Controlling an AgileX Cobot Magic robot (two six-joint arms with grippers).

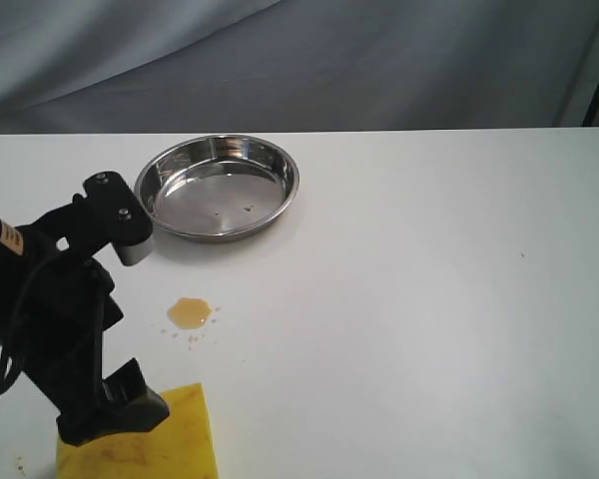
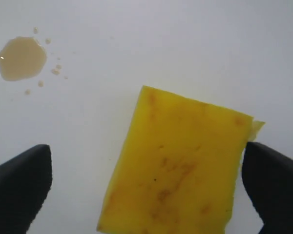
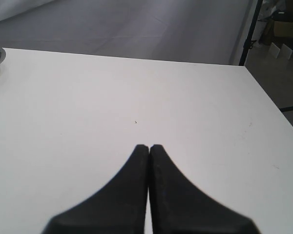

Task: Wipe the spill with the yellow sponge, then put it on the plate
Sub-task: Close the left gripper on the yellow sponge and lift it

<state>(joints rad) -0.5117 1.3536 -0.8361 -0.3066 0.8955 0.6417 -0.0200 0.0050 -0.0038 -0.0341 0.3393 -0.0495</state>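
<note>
Zero steps done as far as visible: the spill (image 1: 190, 312), a small amber puddle w/ droplets, sits unwiped on the white tabletop (image 1: 429, 299). The plate (image 1: 195, 195), a shiny metal dish farther back, has no sponge in it. The yellow sponge (image 1: 185, 444) lies flat at bottom left of the exterior view, near the spill but apart from it. Left to do: grab, wipe, then drop on plate.

Left arm angles down over the sponge. Left tool (image 2: 146, 183) has jaws wide apart, straddling the sponge: one finger just beside its edge, the other clear of it, nothing clamped. Right tool (image 3: 149, 148) has jaws pressed together, empty, low over bare tabletop, well away from the sponge.
</note>
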